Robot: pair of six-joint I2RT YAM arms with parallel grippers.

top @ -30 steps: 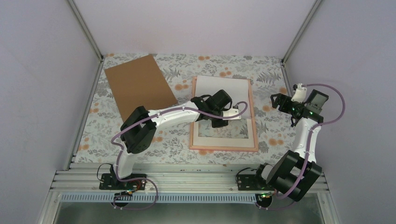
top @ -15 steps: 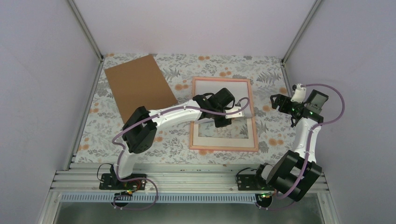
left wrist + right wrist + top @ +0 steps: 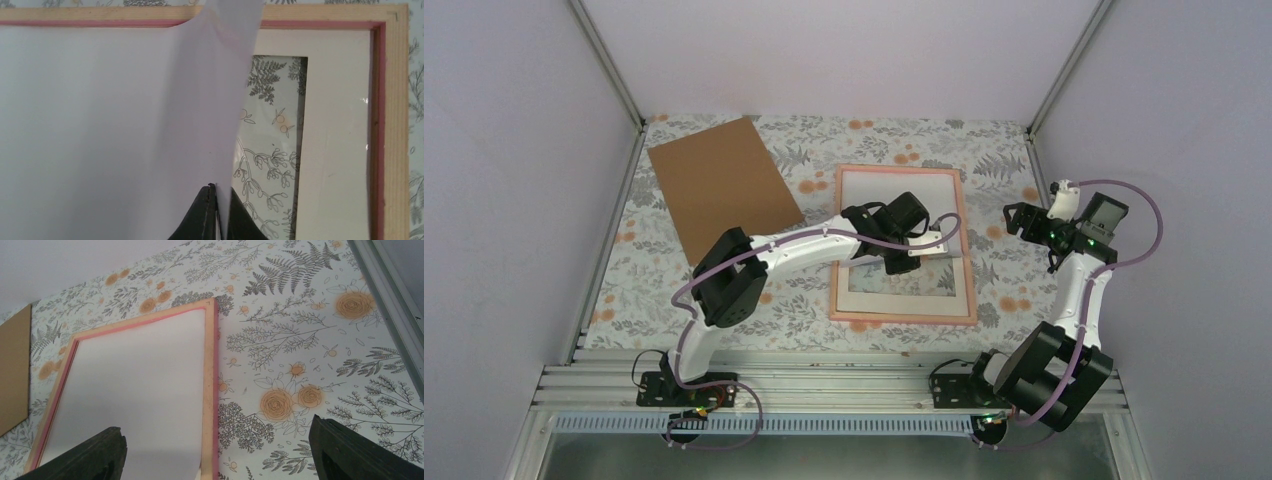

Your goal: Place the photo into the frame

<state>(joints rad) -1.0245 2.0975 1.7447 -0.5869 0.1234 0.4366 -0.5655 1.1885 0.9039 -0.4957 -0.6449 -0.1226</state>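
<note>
The pink frame [image 3: 902, 318] lies flat in the middle of the table with a white mat board [image 3: 856, 296] inside it. The photo [image 3: 889, 187] shows only its plain white back and covers the frame's far half. My left gripper [image 3: 921, 250] is shut on the photo's near edge, which curls up off the mat. In the left wrist view the photo [image 3: 100, 125] rises from the pinched jaws of the left gripper [image 3: 218, 194], beside the mat board [image 3: 335, 150] and frame [image 3: 395, 125]. My right gripper [image 3: 1014, 218] hovers open to the frame's right, holding nothing.
A plain brown cardboard sheet [image 3: 719, 185] lies at the far left on the floral tablecloth. In the right wrist view the frame [image 3: 209, 380], photo [image 3: 135, 385] and a cardboard corner [image 3: 12, 370] show beyond the open right gripper [image 3: 216, 427]. Walls enclose the table.
My left gripper has shifted slightly right with the photo. The sheet's far edge, which overlapped the frame's far rail, now sits inside it. The right arm has not moved.
</note>
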